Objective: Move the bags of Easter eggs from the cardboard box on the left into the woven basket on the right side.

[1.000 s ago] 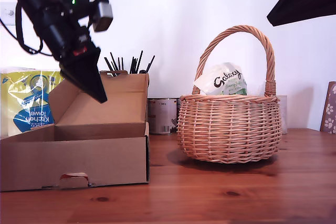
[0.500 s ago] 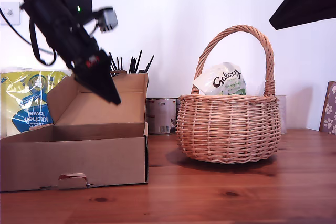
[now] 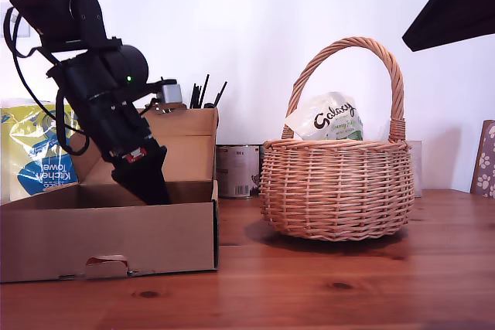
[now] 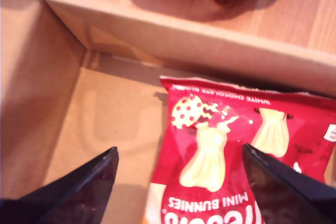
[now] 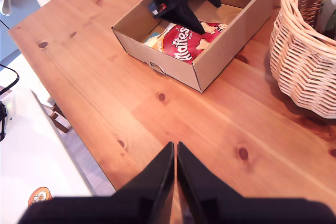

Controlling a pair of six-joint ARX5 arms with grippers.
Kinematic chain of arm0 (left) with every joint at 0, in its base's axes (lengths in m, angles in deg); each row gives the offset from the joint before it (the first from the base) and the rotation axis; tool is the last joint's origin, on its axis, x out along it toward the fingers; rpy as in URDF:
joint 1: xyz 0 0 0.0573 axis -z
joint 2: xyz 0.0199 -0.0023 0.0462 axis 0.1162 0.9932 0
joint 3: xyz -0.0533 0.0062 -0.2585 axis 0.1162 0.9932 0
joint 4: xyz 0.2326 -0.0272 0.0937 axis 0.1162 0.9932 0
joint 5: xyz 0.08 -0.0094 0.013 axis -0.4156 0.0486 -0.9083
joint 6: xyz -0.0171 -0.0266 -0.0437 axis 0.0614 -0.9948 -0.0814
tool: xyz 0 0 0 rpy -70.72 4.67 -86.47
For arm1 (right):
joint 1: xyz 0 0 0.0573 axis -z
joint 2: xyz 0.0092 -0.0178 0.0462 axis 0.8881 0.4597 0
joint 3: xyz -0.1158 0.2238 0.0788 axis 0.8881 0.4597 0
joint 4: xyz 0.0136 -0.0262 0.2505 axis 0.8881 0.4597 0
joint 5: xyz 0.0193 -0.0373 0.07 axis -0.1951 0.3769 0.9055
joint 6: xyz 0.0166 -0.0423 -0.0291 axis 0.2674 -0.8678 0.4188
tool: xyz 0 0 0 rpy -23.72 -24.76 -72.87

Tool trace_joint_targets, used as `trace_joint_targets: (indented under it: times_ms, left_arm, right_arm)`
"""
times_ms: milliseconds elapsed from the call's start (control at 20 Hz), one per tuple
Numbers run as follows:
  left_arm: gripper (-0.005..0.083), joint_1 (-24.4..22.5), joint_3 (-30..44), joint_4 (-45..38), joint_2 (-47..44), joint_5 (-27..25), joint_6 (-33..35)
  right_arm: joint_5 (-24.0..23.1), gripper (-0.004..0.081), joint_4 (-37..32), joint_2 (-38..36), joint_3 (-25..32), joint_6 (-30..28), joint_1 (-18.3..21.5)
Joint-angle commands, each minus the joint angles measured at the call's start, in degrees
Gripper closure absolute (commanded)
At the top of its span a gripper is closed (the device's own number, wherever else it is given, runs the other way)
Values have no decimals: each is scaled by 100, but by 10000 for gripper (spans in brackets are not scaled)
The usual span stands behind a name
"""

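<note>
The cardboard box [image 3: 116, 229] [image 5: 210, 66] stands at the exterior view's left with its lid flap up. My first gripper [image 3: 155, 191] [image 4: 178, 150] [image 5: 194, 24] reaches down into it, open, its two dark fingers straddling a red-and-orange bag [image 4: 294, 124] [image 5: 184, 43] that lies flat on the box floor [image 4: 105, 114]. The woven basket [image 3: 336, 191] [image 5: 307, 51] sits at the exterior view's right and holds a cream-and-green bag [image 3: 329, 117] with dark script. My second gripper [image 5: 174, 145] hangs shut high above the bare table.
Behind the box are a yellow-and-blue kitchen towel pack [image 3: 39, 152], a tin [image 3: 238, 169] and black sticks [image 3: 193, 90]. A dark arm part [image 3: 456, 5] fills the exterior view's top right corner. The table's edge [image 5: 79, 124] runs beside a white surface [image 5: 26, 156].
My first arm has come down from above the lid flap into the box, so its fingers now sit below the box rim. The basket and its bag have not moved.
</note>
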Motion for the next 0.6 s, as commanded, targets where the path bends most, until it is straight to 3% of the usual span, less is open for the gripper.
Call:
trace_joint_targets:
  times_ms: [0,350,450,550]
  left_arm:
    - [84,15,48,83,391,55,42]
    - [92,192,48,645,621,92,-22]
    - [203,243,48,693,625,-22,-131]
    - [395,240,48,748,625,-74,-131]
  right_arm:
    - [0,783,22,-2,-52,-2,-22]
    - [0,783,42,-2,-52,-2,-22]
    - [0,783,42,-2,-52,-2,-22]
    - [-2,783,28,0,-52,-2,-22]
